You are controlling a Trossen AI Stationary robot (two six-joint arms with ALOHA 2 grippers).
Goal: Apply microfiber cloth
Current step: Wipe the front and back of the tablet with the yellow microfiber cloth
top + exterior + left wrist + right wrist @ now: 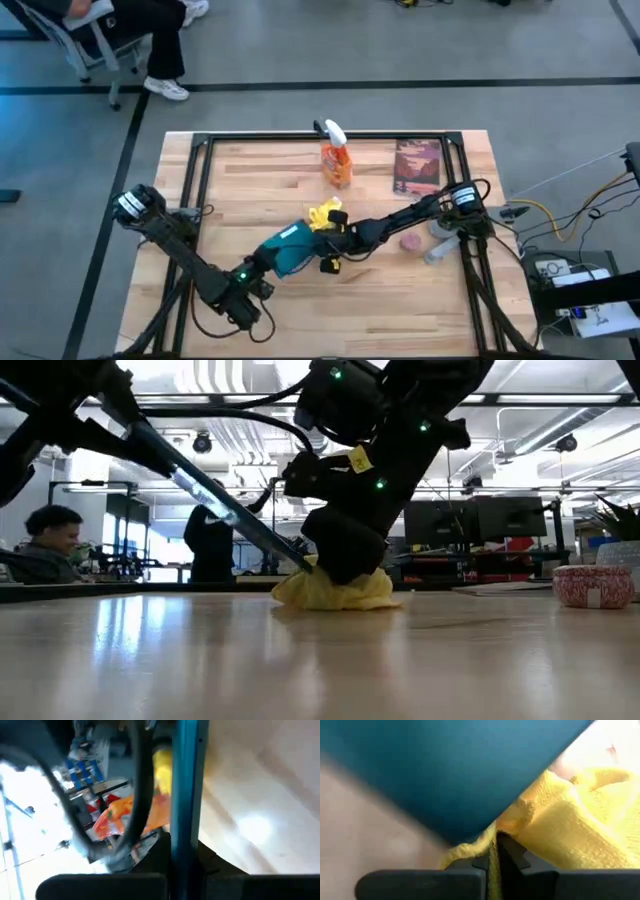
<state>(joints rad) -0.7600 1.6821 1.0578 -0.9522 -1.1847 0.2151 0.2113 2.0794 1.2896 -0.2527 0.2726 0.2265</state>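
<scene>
from above i see my right gripper (330, 237) down near the middle of the table (250, 170), its fingers pinched onto the microfiber cloth (325, 214), which lies bunched on the wood just in front of the orange spray bottle (336, 160). the right wrist view confirms it: yellow fabric is caught between the two dark fingertips (506, 851), with a teal slab filling the space above. that slab is the teal-backed tablet (287, 248), which my left gripper (262, 262) holds by one end (i read its fingers as clamped on the edge, judging by the left wrist view). at table level the cloth sits crumpled under the right arm, touching the surface. a booklet (417, 165) lies at the far right, and a small pink bowl (410, 241) sits beside the right arm.
</scene>
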